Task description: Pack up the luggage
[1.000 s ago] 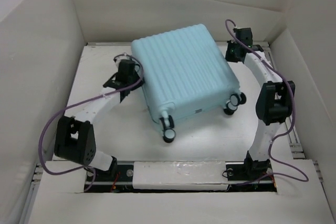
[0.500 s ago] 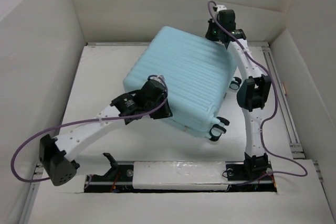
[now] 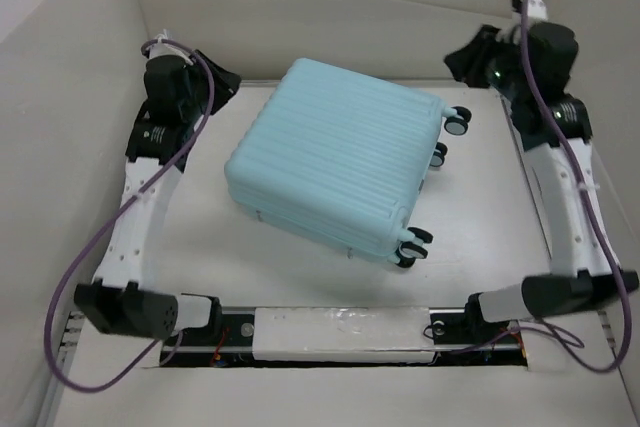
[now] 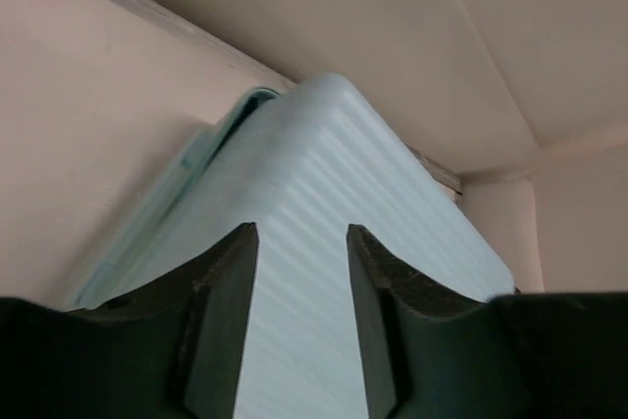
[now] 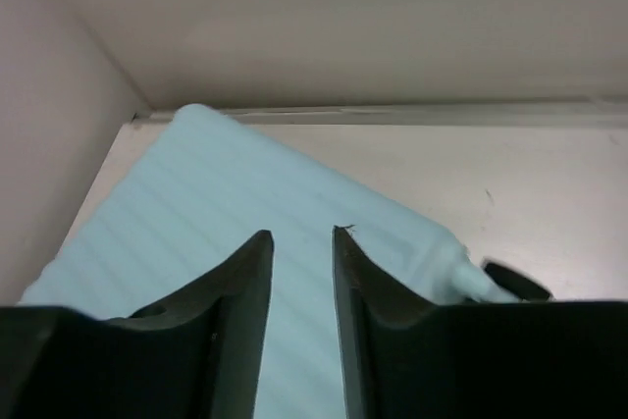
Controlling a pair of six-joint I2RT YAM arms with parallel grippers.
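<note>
Top external view: the luggage (image 3: pixel 335 167), a light-blue ribbed hard-shell case, lies shut and flat on the white table (image 3: pixel 200 247), turned at an angle. It sits between the two grippers, lower than both sets of fingertips and apart from them. Its black-and-white wheels (image 3: pixel 412 237) are on the end facing the right arm.

The left gripper (image 3: pixel 222 79) is raised near the case's far-left corner and touches nothing. The right gripper (image 3: pixel 468 55) is raised near the far-right corner, close to the wheeled end, and is also clear of the case. A purple cable (image 3: pixel 100 237) loops along each arm, and pale walls (image 3: pixel 300 17) enclose the table.

Left wrist view: the two dark fingers (image 4: pixel 221 321) stand apart with nothing between them. The ribbed shell shows through the gap and runs on ahead of the tips to a rounded corner. The case's edge seam lies to the left of the left finger.

Right wrist view: the fingers (image 5: pixel 235 301) are parted with a narrower, empty gap. The blue shell lies ahead of and below the tips, and one of the wheels shows to the right of the right finger.
</note>
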